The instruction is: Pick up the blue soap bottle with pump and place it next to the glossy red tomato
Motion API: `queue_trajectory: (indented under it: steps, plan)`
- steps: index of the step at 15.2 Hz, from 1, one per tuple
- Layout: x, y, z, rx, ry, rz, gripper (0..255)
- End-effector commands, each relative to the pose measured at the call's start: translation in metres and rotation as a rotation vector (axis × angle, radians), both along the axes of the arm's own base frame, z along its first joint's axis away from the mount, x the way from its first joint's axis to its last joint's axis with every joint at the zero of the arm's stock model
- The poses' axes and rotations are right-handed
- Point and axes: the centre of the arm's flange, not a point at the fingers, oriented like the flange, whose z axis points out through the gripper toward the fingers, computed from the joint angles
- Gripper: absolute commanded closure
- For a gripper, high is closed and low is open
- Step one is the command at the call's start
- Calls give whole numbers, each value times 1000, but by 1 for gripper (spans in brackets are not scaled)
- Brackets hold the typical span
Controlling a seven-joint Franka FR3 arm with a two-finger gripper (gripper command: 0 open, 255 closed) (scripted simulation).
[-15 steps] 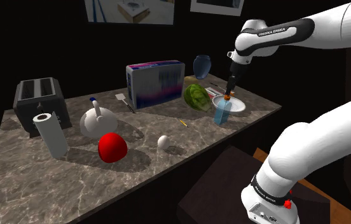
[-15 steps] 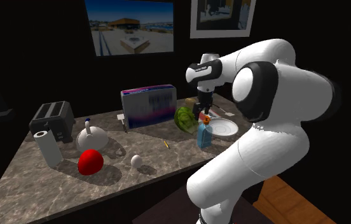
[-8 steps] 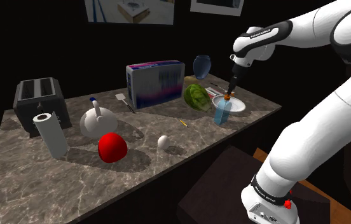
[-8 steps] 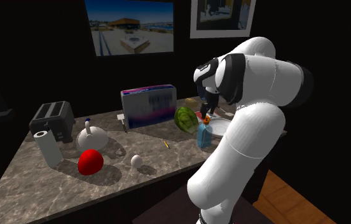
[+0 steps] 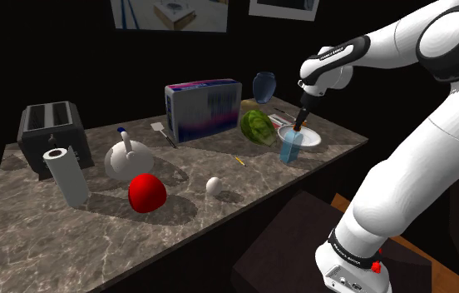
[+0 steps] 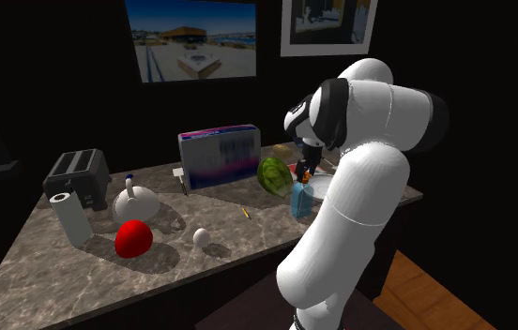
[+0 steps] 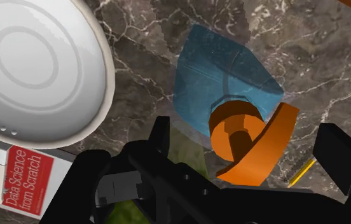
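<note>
There is one table (image 5: 70, 241) with a dark stone top, and many things stand on it. One blue soap bottle (image 5: 290, 148) with an orange pump stands upright near the table's right end in the shoulder view. It is just beside one white plate (image 5: 309, 141), on the plate's near side.

One black claw (image 5: 298, 125) hangs right above the bottle, pointing down. In the wrist view the claw (image 7: 247, 130) has its two fingers (image 7: 160, 130) spread apart. The orange pump sits between them, and the fingers do not touch it. So the claw is open and holds nothing.

One shiny red tomato (image 5: 146, 192) lies well apart from the bottle, toward the shoulder view's left and close to the near edge. One white egg (image 5: 213, 185) lies just to the tomato's right. One white teapot (image 5: 127, 158) stands behind the tomato. One roll of paper (image 5: 66, 175) stands upright to the left of the tomato. One black toaster (image 5: 51, 126) sits behind the roll, at the far left.

One box (image 5: 204, 108) stands at the far side, in the middle. One green round ball (image 5: 256, 126) lies between the box and the plate. One blue vase (image 5: 264, 85) stands behind the ball. One small yellow pencil (image 5: 239, 158) lies between the egg and the bottle.

One red book (image 7: 25, 175) lies partly under the plate.
</note>
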Motion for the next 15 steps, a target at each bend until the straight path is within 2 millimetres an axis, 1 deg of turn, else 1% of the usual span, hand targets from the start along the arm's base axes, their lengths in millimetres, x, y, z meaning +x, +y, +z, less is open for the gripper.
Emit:
queue_trajectory:
  steps: [1, 6, 7, 15]
  plan:
    - [0, 0, -2, 0, 0, 0, 0]
    - [0, 0, -2, 0, 0, 0, 0]
    - [0, 0, -2, 0, 0, 0, 255]
    - [0, 0, -2, 0, 0, 0, 255]
